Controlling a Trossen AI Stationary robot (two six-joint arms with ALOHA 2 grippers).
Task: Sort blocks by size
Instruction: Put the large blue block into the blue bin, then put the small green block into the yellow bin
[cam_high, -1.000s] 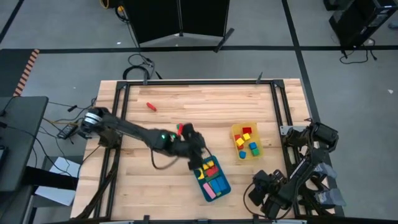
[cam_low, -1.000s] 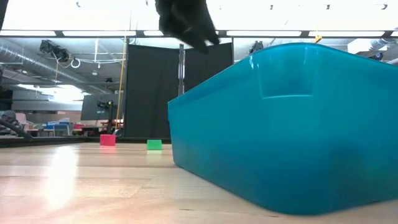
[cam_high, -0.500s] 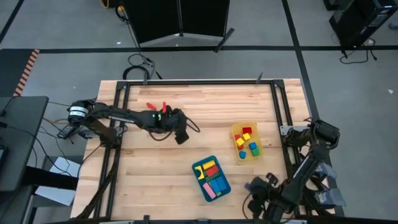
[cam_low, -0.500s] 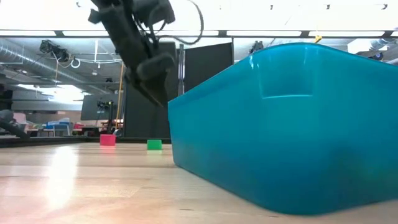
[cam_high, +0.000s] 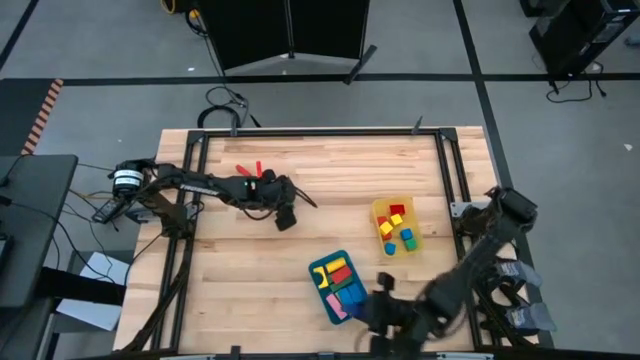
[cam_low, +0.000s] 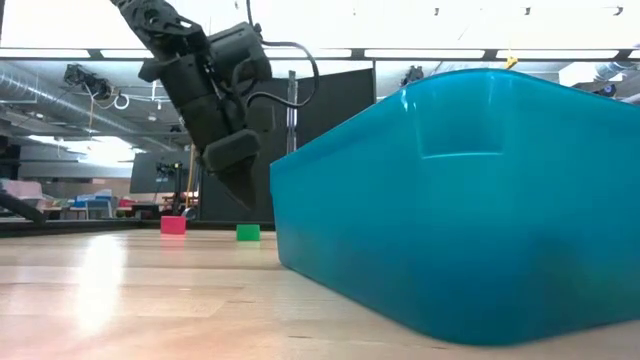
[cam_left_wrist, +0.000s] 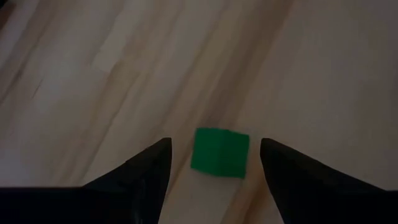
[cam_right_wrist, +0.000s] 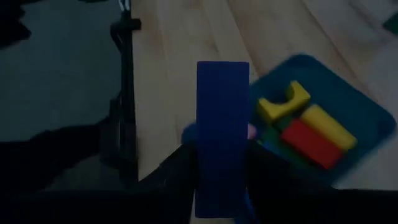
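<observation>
A small green cube lies flat on the wooden table; it also shows in the low view. My left gripper is open and hovers above it, one finger on either side, touching nothing; it shows in the high view and the low view. My right gripper is at the near edge beside the blue tray, shut on a long dark blue bar. The tray holds yellow, red, blue and pink blocks. My right gripper pinches the blue bar by its two long sides near one end, between its two fingers. The bar lies along the fingers and sticks out past them. It is lifted clear, near the tray's near corner.
A translucent yellow bin holding small red, yellow and blue cubes stands right of centre. Red pieces lie at the far left, and a pink cube sits near the green one. The tray's wall fills the low view's right.
My left gripper has gone from above the blue tray toward the table's far left and has come down over the green cube. My right gripper has gone along the near edge toward the tray, carrying the blue bar.
</observation>
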